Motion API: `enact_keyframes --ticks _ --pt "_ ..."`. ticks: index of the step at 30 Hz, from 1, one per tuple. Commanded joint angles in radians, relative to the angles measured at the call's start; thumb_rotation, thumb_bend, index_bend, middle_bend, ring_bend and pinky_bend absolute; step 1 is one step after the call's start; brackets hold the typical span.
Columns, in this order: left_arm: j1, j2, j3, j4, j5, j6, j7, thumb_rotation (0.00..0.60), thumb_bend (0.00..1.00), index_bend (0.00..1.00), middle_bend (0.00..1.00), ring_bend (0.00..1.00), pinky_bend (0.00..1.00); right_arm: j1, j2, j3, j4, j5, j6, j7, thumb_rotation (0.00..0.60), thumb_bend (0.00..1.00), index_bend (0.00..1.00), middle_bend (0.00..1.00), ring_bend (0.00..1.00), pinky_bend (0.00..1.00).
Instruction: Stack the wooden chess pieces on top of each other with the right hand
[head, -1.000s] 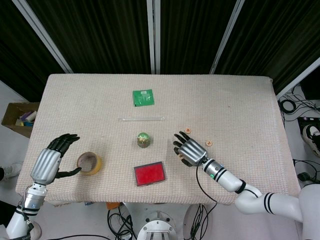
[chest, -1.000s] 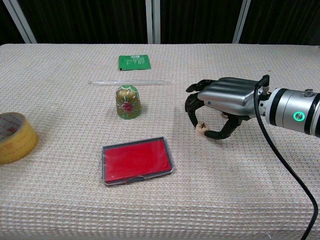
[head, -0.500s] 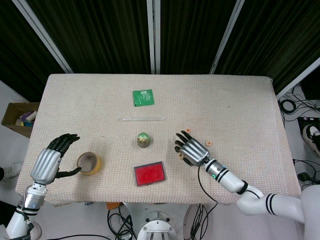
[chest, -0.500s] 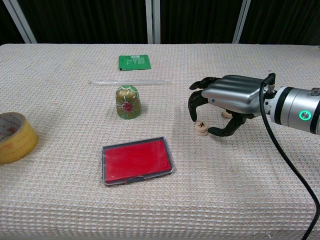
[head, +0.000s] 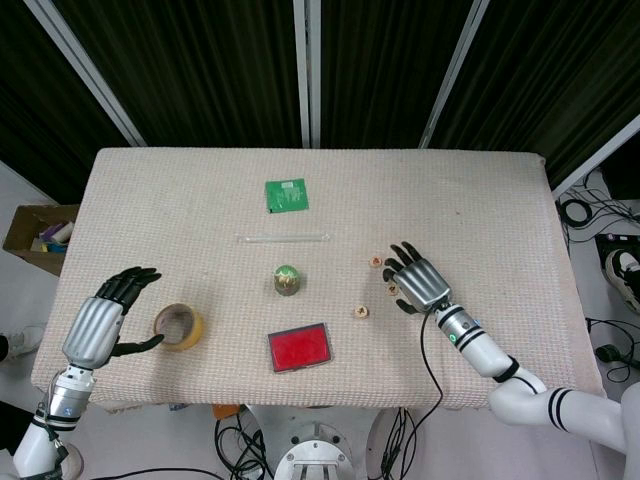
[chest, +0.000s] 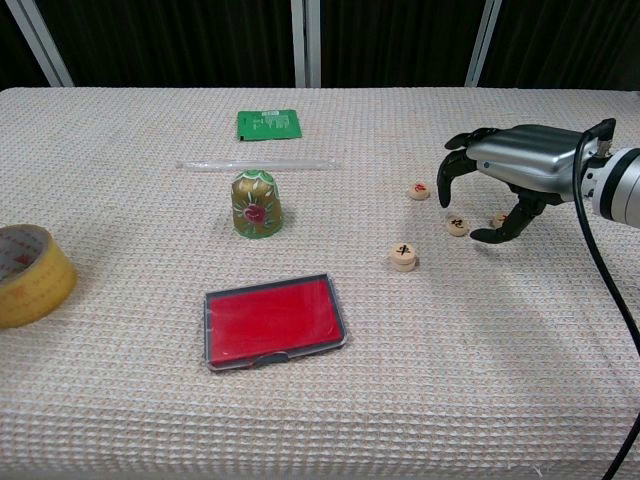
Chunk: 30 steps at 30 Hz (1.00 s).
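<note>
Change: right hand (chest: 520, 180) has drawn away to the right from the near chess piece (chest: 403, 257), which it hovered over half a second ago and which now lies stacked on another piece
Table (head: 480, 200): covered in pale woven cloth, everything rests on it
Right hand: fingers curved and spread above the cloth, holding nothing, over the second piece (chest: 458, 227)
Left hand (head: 98, 325): at the near left, fingers apart, empty, just beside the tape roll (head: 179, 327)
Red case (chest: 275, 320): flat, near centre, left of the pieces
Green ornament (chest: 256, 203): upright, beyond the case
Chess pieces: small wooden discs; third one (chest: 419, 190) furthest, another partly hidden by the thumb (chest: 498, 220)
Handling: likely light, stiff and smooth, prone to skid; pinch across the rim, thumb against a finger, and keep it level for stacking
</note>
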Motion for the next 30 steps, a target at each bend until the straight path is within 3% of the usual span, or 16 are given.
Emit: enact_keyframes --ticks 1,23,30 --pt "0.002 0.002 0.000 -0.003 -0.003 0.002 0.003 0.600 0.06 0.17 0.14 0.12 0.20 0.008 -0.022 0.001 0.028 0.010 -0.017 -0.001 0.600 0.22 0.39 0.23 0.00 0.05" --pt "0.001 0.005 -0.002 -0.017 -0.006 -0.005 0.014 0.600 0.06 0.17 0.14 0.12 0.20 0.016 -0.049 0.003 0.083 0.005 -0.033 0.033 0.600 0.30 0.44 0.25 0.00 0.05" --pt "0.001 0.006 -0.002 -0.021 -0.009 -0.008 0.017 0.600 0.06 0.17 0.14 0.12 0.20 0.016 -0.050 0.004 0.095 0.002 -0.033 0.049 0.600 0.36 0.50 0.27 0.00 0.05"
